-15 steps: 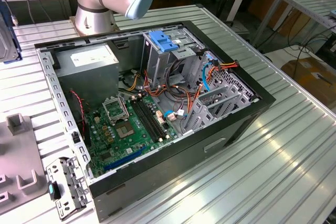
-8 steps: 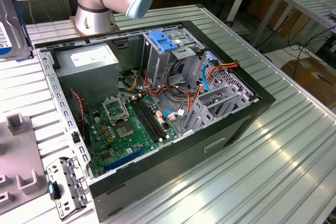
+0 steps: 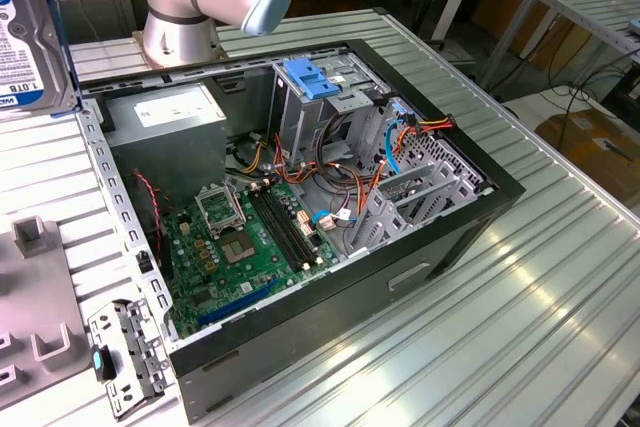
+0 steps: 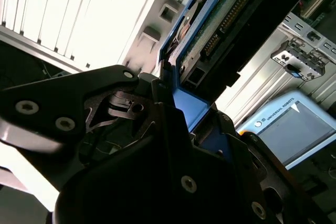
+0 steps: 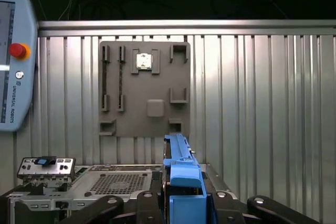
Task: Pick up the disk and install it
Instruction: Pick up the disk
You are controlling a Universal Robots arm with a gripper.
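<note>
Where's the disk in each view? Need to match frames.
Exterior view: the disk upright at the view's far left, label showing.
First wrist view: the disk edge-on, blue rail facing the camera.
Second wrist view: the disk with its circuit-board side showing.
Shared landmark: metal bracket with blue clip, in all three.

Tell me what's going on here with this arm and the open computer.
The arm's gripper is shut on the disk, clamping it edge-on by its blue rails. In the exterior view the disk hangs at that view's left edge, outside the open computer case on the table. It is not yet installed.
</note>
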